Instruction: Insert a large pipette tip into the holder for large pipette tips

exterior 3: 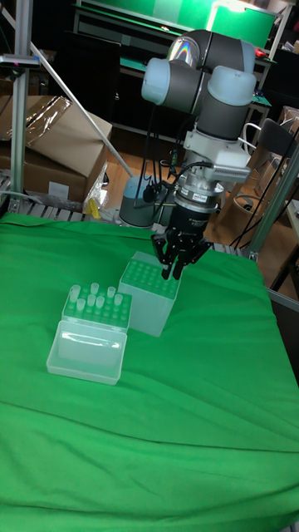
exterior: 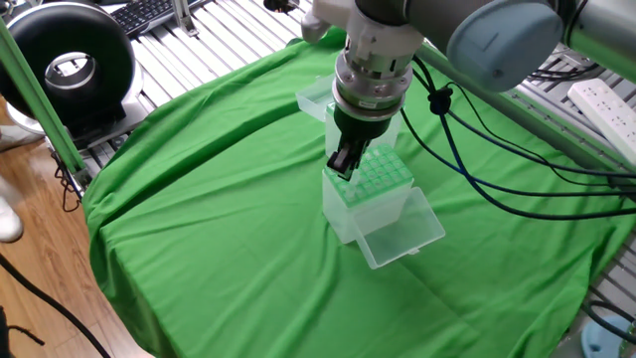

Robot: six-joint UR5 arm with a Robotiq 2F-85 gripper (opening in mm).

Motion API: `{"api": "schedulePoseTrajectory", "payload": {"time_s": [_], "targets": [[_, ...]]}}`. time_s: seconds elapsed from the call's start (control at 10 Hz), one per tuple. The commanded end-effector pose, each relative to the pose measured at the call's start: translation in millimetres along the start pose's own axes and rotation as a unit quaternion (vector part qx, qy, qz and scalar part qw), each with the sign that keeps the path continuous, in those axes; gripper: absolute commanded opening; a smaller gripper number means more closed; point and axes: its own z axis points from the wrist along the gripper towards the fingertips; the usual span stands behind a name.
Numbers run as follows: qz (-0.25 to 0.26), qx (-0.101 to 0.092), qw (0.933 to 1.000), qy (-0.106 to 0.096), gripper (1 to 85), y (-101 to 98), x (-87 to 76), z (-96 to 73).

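A wrinkled bright green cloth [exterior: 219,219] drapes the worktop. At 10 o'clock in the fixed view, a black ring-shaped device [exterior: 70,60] sits beside a black keyboard [exterior: 149,14] on a slatted metal surface; wood-plank flooring [exterior: 40,298] shows at 8 o'clock. A white power strip [exterior: 606,107] lies at 2 o'clock. Brown cardboard boxes [exterior 3: 50,141] stand at 10 o'clock in the tall fixed view.
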Motion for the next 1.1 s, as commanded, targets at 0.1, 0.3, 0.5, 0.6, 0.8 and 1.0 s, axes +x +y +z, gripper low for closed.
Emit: {"api": "schedulePoseTrajectory", "payload": {"time_s": [0.1, 0.3, 0.5, 0.6, 0.8, 1.0], "targets": [[0.039, -0.019, 0.9990, -0.006, 26.7, 8.7, -4.3, -1.1], [0.051, -0.020, 0.9985, -0.007, 21.0, 9.1, -4.5, -1.2], [0.042, -0.033, 0.9985, -0.010, 27.7, 15.2, -6.5, -1.4], [0.034, -0.028, 0.9990, -0.009, 30.7, 12.3, -5.8, -1.3], [0.016, -0.010, 0.9998, 0.001, 31.0, 1.4, -2.0, -2.9], [0.011, -0.007, 0.9998, 0.012, 32.3, -3.2, -2.6, -14.5]]}}
